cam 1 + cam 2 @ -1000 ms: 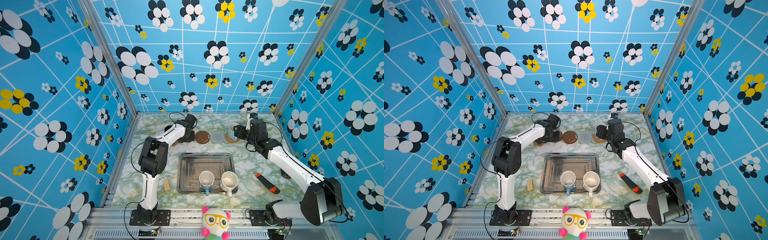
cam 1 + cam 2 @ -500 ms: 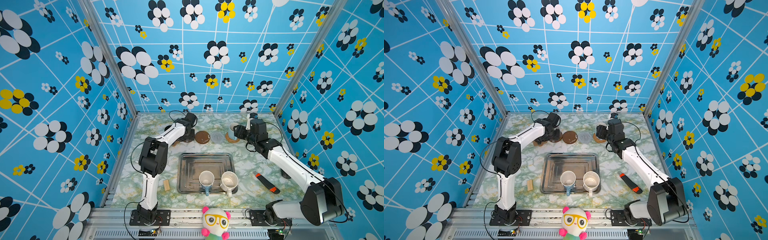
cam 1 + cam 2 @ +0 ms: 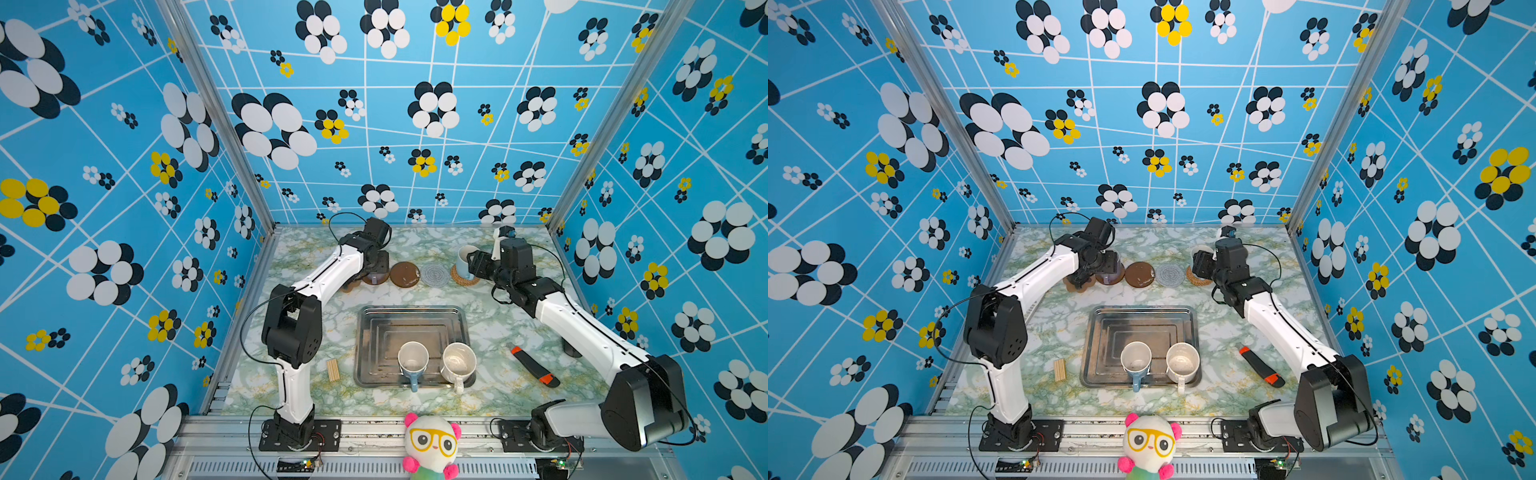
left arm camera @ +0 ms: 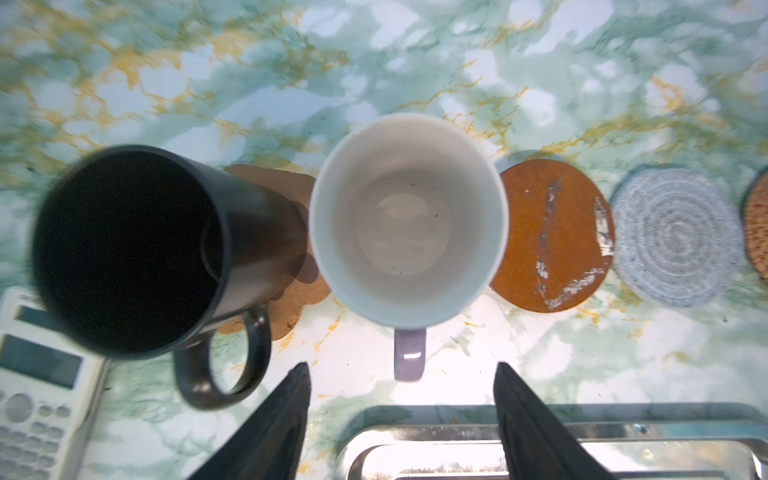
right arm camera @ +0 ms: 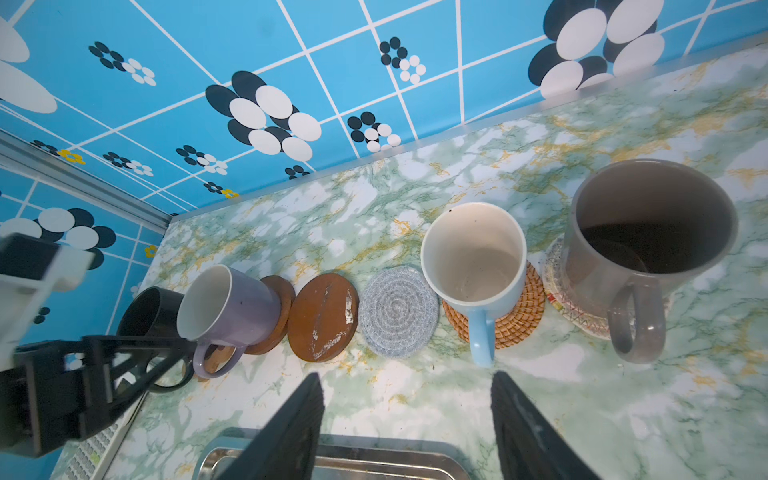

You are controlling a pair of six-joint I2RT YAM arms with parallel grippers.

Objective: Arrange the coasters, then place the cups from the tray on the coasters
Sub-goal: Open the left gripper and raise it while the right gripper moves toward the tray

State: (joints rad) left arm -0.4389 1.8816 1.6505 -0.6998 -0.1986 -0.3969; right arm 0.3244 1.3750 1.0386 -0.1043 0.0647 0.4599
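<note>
At the back of the counter (image 3: 490,332) there's a row of six coasters, and four of them have a mug on top. Going from the left end: the black mug (image 4: 124,249) sits on the paw-shaped coaster (image 4: 270,178) and the lavender mug (image 4: 409,216) on a dark brown coaster (image 5: 278,299). Then come a bare brown coaster (image 4: 552,237) and a grey-blue woven coaster (image 4: 675,237) with nothing on it either. After that the light blue mug (image 5: 473,257) stands on the rattan coaster (image 5: 523,316) and the grey mug (image 5: 648,232) on the pale coaster (image 5: 577,320). All four are upright.

The left claw (image 4: 402,368) is open, its fingers spread wide either side of the lavender mug's handle and clear of it, gripping nothing. The right claw (image 5: 407,376) is the same deal: open and empty, sitting just in front of the light blue mug's handle.

The tray (image 3: 411,328) is mid-counter, nearer the front, with two mugs side by side along its near edge: a second blue mug (image 3: 412,357) and the white mug (image 3: 458,361). A calculator (image 4: 37,374) lies right by the black mug.
</note>
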